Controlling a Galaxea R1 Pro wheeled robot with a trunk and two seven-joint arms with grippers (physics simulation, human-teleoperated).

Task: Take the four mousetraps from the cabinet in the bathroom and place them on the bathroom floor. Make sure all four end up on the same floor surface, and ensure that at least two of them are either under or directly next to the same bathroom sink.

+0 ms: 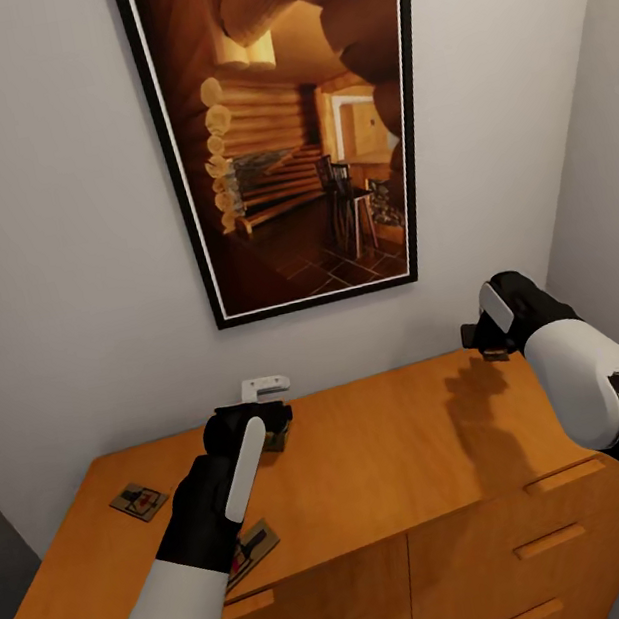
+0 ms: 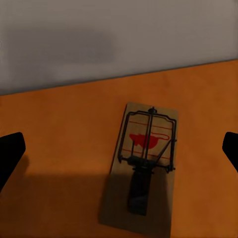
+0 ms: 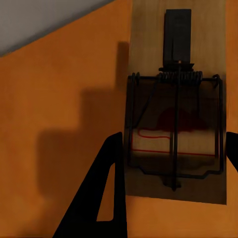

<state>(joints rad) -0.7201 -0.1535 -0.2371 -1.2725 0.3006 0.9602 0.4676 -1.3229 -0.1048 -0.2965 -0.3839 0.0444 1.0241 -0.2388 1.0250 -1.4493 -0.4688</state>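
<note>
Several mousetraps are in view, all at the orange-brown cabinet (image 1: 396, 457). One mousetrap (image 1: 138, 501) lies near the cabinet top's left edge. A second mousetrap (image 1: 252, 546) lies by the front edge, half hidden under my left forearm. A third mousetrap (image 2: 146, 168) lies flat near the wall, and my left gripper (image 1: 268, 420) hovers over it, open, with its fingers (image 2: 10, 156) wide on either side. My right gripper (image 1: 493, 343) is raised above the top's right end, shut on a fourth mousetrap (image 3: 176, 109), and casts a shadow on the wood.
A large framed picture (image 1: 286, 121) hangs on the grey wall behind the cabinet. A side wall (image 1: 601, 177) stands close on the right. Drawer fronts with bar handles (image 1: 549, 540) face me below the top.
</note>
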